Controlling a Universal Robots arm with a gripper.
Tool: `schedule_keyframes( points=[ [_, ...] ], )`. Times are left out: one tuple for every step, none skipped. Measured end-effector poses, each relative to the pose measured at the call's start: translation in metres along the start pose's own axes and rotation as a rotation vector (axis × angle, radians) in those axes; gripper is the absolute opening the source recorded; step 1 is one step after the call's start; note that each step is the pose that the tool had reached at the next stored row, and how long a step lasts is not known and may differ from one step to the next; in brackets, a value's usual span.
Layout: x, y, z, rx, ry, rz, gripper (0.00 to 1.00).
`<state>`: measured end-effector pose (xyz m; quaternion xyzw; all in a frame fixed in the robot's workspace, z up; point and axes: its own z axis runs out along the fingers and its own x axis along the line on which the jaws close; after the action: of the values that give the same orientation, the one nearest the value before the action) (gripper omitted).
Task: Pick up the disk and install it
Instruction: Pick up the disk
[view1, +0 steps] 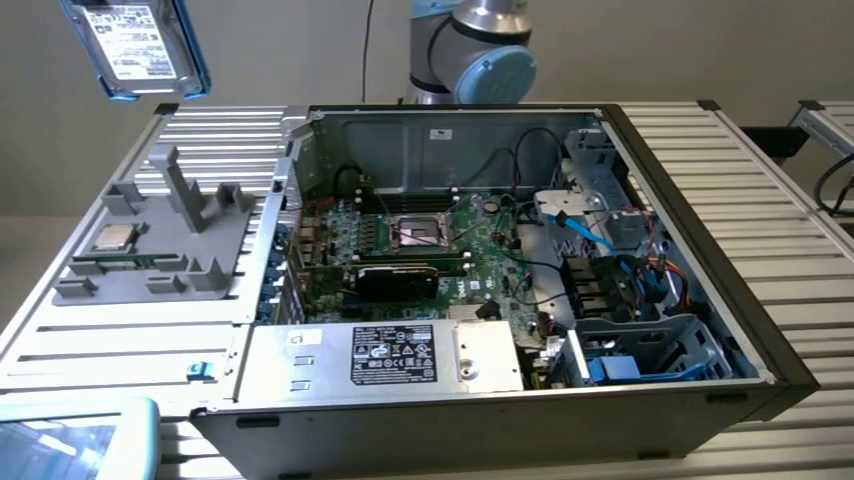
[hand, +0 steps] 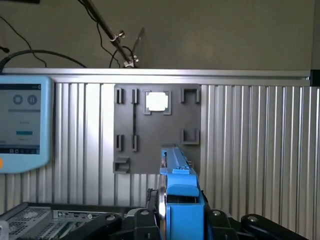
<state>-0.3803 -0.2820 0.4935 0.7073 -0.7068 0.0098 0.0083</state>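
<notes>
Ribbed aluminium table (view1: 747, 180), plain beige wall behind. An open computer case (view1: 694, 400) lies on it, side panel off, motherboard (view1: 427, 240) facing up.

The disk (view1: 134, 45) hangs high at the exterior view's far left, well above the grey fixture (view1: 174, 240) and clear of the case. Its upper end is cut off by the frame edge. The white label faces the camera, with rows of print and what look like barcodes, none legible. A blue carrier frame runs round it.

Wrist view: the disk (hand: 179, 192) is seen edge-on, with the blue carrier standing up between the black fingers (hand: 142, 220) of the gripper (hand: 180, 222). The claw is pinched on the disk, one finger on each flat side. A sliver of silver drive shows beside the blue.

Beyond it in the wrist view, the grey fixture (hand: 157, 145) lies flat on the ribs, with the CPU chip (hand: 156, 101) in a square pocket. The chip glares white, so no marking can be read. In the exterior view the chip (view1: 110, 238) is dull silver, too small to read.

Pendant screen (hand: 20, 125): pale blue casing, two round buttons, a blue bar, text too small to make out. The exterior view catches its corner (view1: 74, 435), cut off.

Silver box (view1: 387, 355) at the near end of the case: black label with white print and a row of symbols, not legible. Small white sticker (view1: 445, 131) on the case's back wall, unreadable.

Arm (view1: 474, 55): grey joint with a pale blue cap behind the case, its upper part out of frame. Blue cables (view1: 594, 235) run toward a drive cage (view1: 654, 350), and the wiring under them is tangled and hard to follow.
</notes>
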Motion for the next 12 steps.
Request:
schedule_keyframes(
  points=[
    [0.001,-0.0041,0.0000,-0.0002,-0.0016,0.000,0.37],
    [0.001,-0.0085,0.0001,0.0000,-0.0027,0.000,0.37],
    [0.002,-0.0132,0.0001,-0.0002,-0.0031,0.000,0.37],
    [0.003,-0.0175,0.0001,-0.0001,-0.0034,0.000,0.37],
    [0.004,-0.0224,0.0001,-0.0001,-0.0035,0.000,0.37],
    [0.005,-0.0269,0.0002,-0.0001,-0.0036,0.000,0.37],
    [0.006,-0.0314,0.0003,-0.0001,-0.0037,0.000,0.37],
    [0.008,-0.0353,0.0003,-0.0002,-0.0036,0.000,0.37],
    [0.011,-0.0389,0.0004,-0.0001,-0.0037,0.000,0.37],
    [0.014,-0.0420,0.0004,-0.0002,-0.0038,0.000,0.37],
    [0.017,-0.0451,0.0005,-0.0001,-0.0040,0.000,0.37],
    [0.020,-0.0481,0.0006,-0.0001,-0.0041,0.000,0.37]
  ],
)
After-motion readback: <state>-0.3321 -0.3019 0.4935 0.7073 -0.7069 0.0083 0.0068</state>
